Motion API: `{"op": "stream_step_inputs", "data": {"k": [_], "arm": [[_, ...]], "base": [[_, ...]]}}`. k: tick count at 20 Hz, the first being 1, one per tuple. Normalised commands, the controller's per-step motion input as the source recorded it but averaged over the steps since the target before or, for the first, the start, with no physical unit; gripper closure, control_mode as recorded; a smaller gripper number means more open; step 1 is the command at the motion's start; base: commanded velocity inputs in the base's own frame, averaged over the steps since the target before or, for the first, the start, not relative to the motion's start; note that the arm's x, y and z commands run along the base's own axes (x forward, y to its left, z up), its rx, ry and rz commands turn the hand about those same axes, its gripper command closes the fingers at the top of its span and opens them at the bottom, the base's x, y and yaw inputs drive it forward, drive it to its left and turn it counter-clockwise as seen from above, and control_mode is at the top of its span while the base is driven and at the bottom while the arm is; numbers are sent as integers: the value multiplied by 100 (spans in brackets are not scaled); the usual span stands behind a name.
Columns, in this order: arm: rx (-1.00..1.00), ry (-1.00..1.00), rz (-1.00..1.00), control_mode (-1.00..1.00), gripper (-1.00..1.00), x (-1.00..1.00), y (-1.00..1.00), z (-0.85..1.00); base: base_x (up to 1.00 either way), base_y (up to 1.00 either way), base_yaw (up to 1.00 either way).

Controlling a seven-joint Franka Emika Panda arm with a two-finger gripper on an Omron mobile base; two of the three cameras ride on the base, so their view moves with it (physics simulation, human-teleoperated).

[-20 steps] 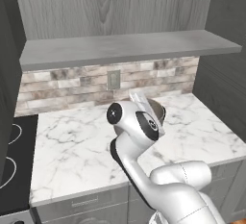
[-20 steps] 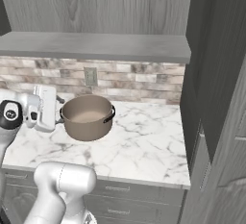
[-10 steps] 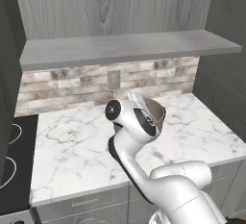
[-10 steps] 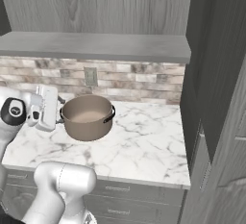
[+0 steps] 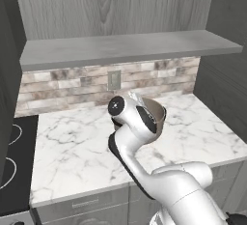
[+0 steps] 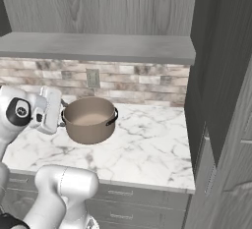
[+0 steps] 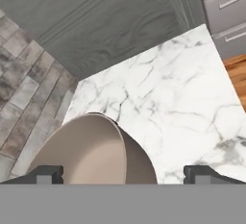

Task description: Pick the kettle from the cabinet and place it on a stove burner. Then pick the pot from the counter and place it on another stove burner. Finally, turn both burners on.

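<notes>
1. The wide round tan-brown pot (image 6: 89, 119) with a pale inside sits on the white marble counter (image 6: 147, 144) with grey veins, near the far wall.
2. The pot has two small black side handles. One points right and one points left, toward the robot's hand.
3. The white robot arm (image 5: 144, 161) rises from the near side and bends over the counter.
4. The gripper (image 7: 124, 175) is wide open. Its two dark finger tips (image 7: 48, 174) stand far apart, and the pot's rim shows between them.
5. The gripper holds nothing. In the right base view the hand is just beside the pot's left side, and I cannot tell if it touches.
6. A flat grey shelf (image 5: 125, 48) hangs above the counter, under the grey wood-grain cabinet (image 5: 111, 7).
7. A wall of brown and grey bricks (image 6: 147, 83) runs behind the pot, with a small grey wall plate (image 6: 92, 78) on it.
8. The flat black glass stovetop (image 5: 12, 161) with thin white rings lies at the left end of the counter.
9. Grey drawer fronts (image 6: 133, 198) sit under the counter.
</notes>
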Motion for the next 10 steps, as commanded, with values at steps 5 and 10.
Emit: {"op": "stream_step_inputs", "data": {"k": [5, 10], "arm": [[11, 0, 0, -100, -100, 10, 2, -11], [11, 0, -1, -100, -100, 7, 2, -12]], "base": [[0, 0, 0], [0, 0, 0]]}}
